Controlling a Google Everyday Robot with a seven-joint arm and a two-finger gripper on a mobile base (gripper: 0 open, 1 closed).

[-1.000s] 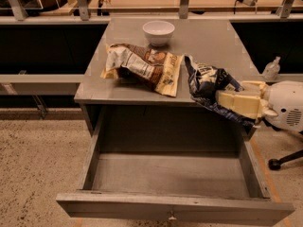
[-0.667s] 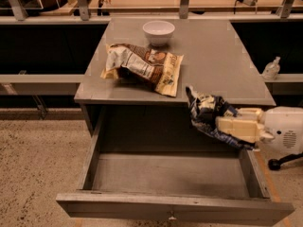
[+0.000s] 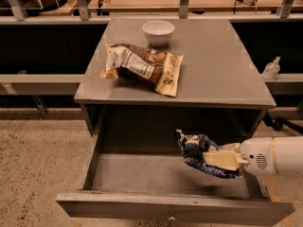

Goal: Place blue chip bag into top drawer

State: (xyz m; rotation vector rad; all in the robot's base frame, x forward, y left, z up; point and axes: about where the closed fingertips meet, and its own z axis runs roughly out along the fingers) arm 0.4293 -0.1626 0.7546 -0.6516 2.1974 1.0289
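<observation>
The blue chip bag (image 3: 199, 151) is a small dark navy crinkly bag with white patches. My gripper (image 3: 215, 159) comes in from the right on a white arm and is shut on the bag, holding it just above the floor of the open top drawer (image 3: 156, 176), at its right side. The drawer is pulled fully out from the grey cabinet, its front panel with a small metal pull (image 3: 171, 217) nearest the camera. The bag does not seem to touch the drawer floor.
On the cabinet top (image 3: 222, 74) lie a larger brown, white and tan bag (image 3: 142, 67) and a white bowl (image 3: 158, 32). A clear bottle (image 3: 271, 69) stands on a ledge to the right. Speckled floor lies to the left.
My gripper has carried the blue chip bag off the cabinet top's right edge, then down and forward into the open drawer's space. The brown bag and bowl have not moved.
</observation>
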